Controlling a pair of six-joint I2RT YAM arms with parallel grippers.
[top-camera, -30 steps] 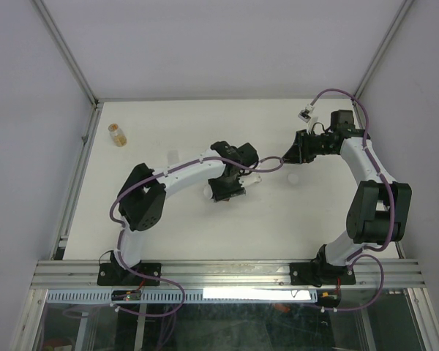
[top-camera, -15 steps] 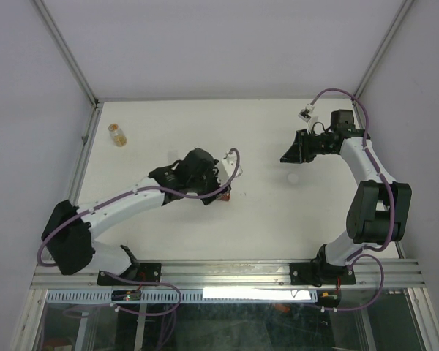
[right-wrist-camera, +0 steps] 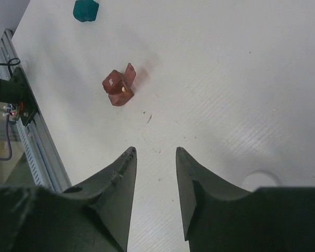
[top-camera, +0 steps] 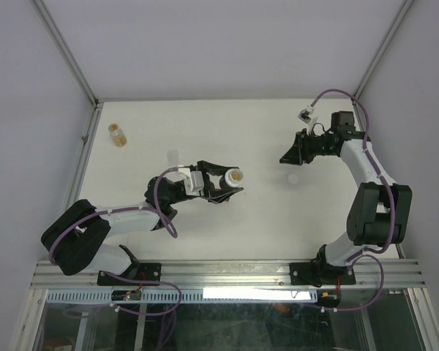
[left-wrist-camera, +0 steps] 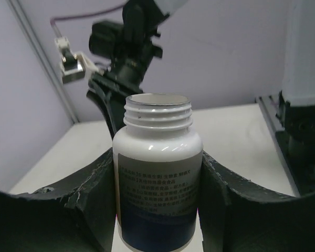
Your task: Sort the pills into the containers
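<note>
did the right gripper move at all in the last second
No. In the top view the right gripper sits where it was a second ago, just on the far side of the small white disc, with its jaws open and empty.

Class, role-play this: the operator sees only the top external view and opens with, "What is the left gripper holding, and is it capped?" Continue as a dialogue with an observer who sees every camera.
Observer: The left wrist view shows the left gripper shut on a white bottle. Its threaded neck is open, with no cap.
Operator: Where are the containers? I can't find them.
Observer: The right wrist view shows the dark red container on the table, ahead of the open right gripper, with one flap raised.
Operator: And the teal one?
Observer: The teal container lies farther off, apart from the red one, and is cut by the picture's edge.
</note>
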